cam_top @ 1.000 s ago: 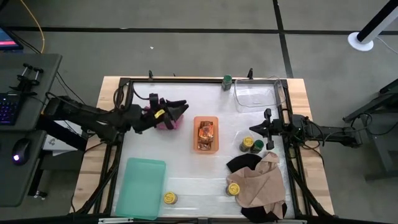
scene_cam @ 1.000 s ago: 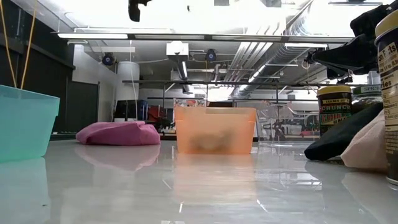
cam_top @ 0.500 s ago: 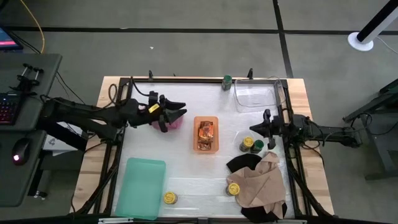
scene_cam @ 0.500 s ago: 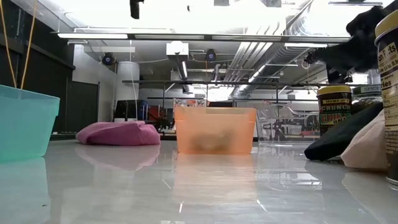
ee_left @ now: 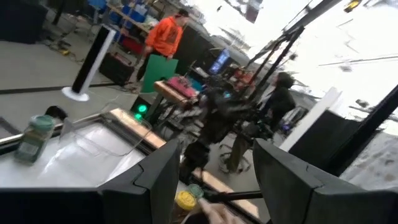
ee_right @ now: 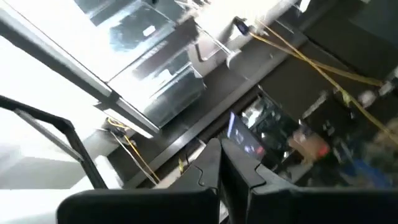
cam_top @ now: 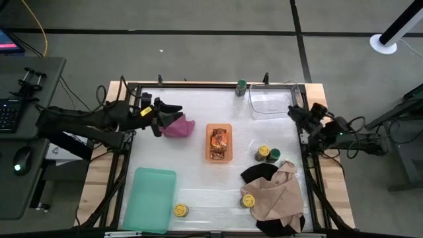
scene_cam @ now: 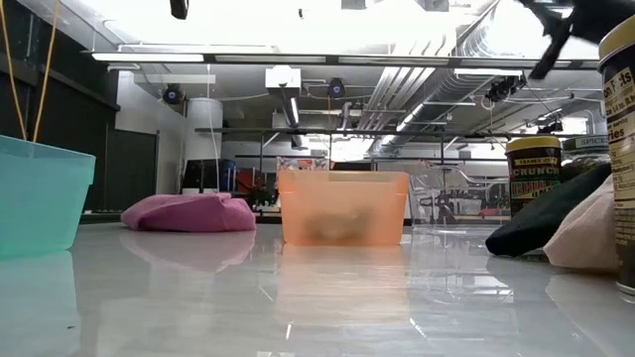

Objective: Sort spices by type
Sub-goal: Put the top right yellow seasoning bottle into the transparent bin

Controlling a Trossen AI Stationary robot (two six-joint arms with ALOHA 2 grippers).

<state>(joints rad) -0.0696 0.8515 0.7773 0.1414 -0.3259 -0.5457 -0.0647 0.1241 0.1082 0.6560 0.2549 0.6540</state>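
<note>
Spice jars stand in several spots: a green-lidded jar at the far edge, a yellow-lidded jar beside a green-lidded one right of centre, and two yellow-lidded jars near the front. Orange-and-black packets lie in the orange tray. My left gripper hovers open at the left, beside the magenta cloth, holding nothing. My right gripper is shut and raised at the right edge; in its wrist view the fingers point at the ceiling.
A clear container sits at the far right and a teal tray at the near left. A tan cloth and a black cloth lie at the near right. A person in orange stands beyond the table.
My left gripper has drawn back from over the magenta cloth toward the table's left edge, still open; the cloth stays put. My right gripper has pulled away from the two jars toward the right and far edges, risen, rolled and tipped its fingers upward.
</note>
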